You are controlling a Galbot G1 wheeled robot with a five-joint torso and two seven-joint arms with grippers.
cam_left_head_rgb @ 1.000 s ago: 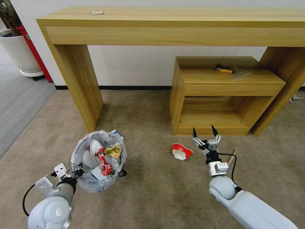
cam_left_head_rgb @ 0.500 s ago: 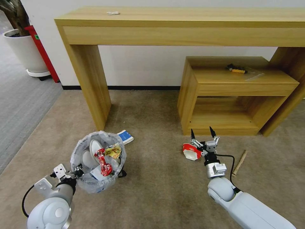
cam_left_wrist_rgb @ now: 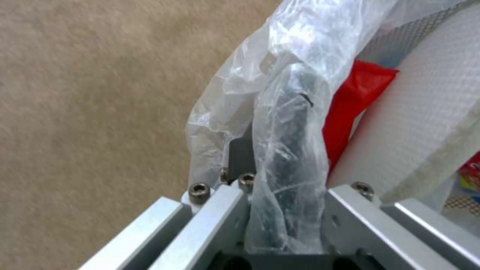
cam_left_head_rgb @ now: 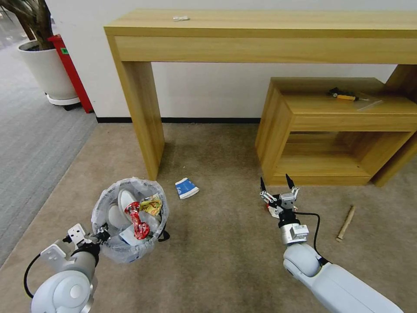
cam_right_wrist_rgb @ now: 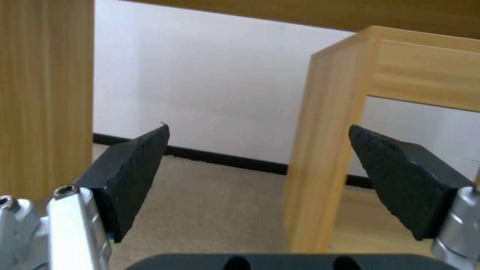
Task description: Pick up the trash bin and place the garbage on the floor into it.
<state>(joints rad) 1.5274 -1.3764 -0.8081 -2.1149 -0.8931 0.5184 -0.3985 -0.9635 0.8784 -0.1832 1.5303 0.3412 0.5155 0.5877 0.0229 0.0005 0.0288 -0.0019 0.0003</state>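
My left gripper (cam_left_head_rgb: 102,233) is shut on the near rim of the trash bin (cam_left_head_rgb: 129,237) and holds it low at the left. In the left wrist view the bagged black rim (cam_left_wrist_rgb: 292,123) runs between the jaws of the left gripper (cam_left_wrist_rgb: 287,213). Garbage fills the bin: white slippers (cam_left_head_rgb: 124,202) and a red wrapper (cam_left_head_rgb: 138,221). My right gripper (cam_left_head_rgb: 275,182) stands open over the beige floor (cam_left_head_rgb: 217,252), its fingers (cam_right_wrist_rgb: 130,168) wide apart. A red-white cup (cam_left_head_rgb: 273,211) peeks out behind it. A blue-white carton (cam_left_head_rgb: 186,188) and a wooden stick (cam_left_head_rgb: 346,223) lie on the carpet.
A long wooden console table (cam_left_head_rgb: 260,30) stands against the wall, one leg (cam_left_head_rgb: 145,117) just beyond the bin. A low wooden shelf unit (cam_left_head_rgb: 334,130) is at the right. A white plant pot (cam_left_head_rgb: 47,74) and grey ribbed carpet (cam_left_head_rgb: 30,143) lie far left.
The whole view has shifted right, so the camera has moved left. The carton has come fully into view, and the cup now sits behind my right gripper. Both grippers keep their state.
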